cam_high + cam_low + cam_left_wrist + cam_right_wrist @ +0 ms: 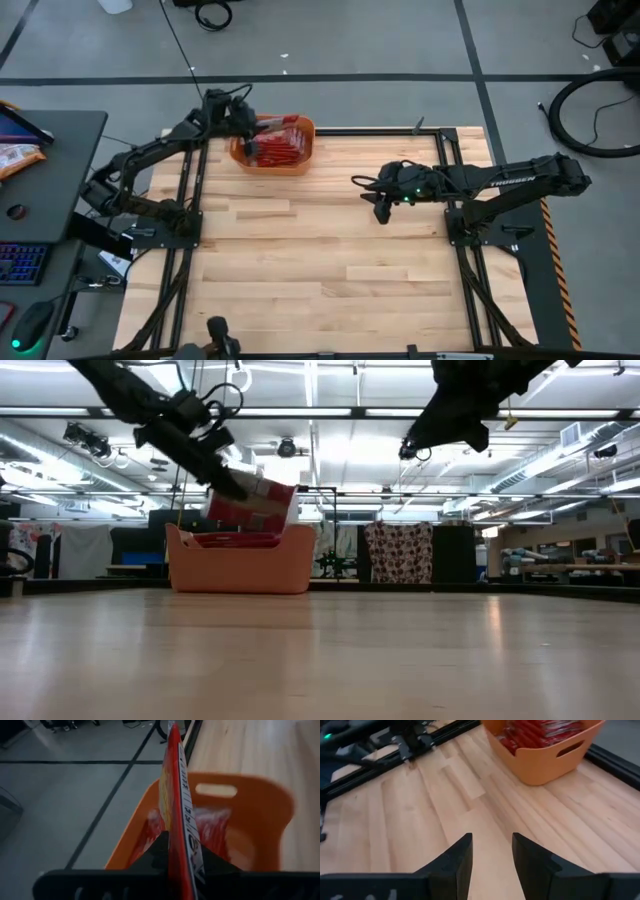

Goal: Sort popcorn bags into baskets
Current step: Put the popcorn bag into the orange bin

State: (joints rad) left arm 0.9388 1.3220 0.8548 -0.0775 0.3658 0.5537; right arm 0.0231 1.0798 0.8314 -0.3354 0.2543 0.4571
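the left gripper [175,865] has its jaws clamped on one red popcorn bag [175,795], held edge-up just above the single orange basket [273,146] of packets. the right gripper [492,852] hangs jaws apart, empty, over the bare surface [330,260], well apart from it.

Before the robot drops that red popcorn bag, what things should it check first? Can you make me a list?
1. Left gripper has the popcorn bag pinched edge-on between its jaws: ok.
2. Bag is over the orange basket, not the table: ok.
3. Bag hangs above the basket rim, seen from the low view: ok.
4. Basket has room on top of the other bags inside: cannot tell.
5. Right gripper is away from the basket, jaws open and empty, over bare wood: ok.
6. No loose bags left on the table: ok.
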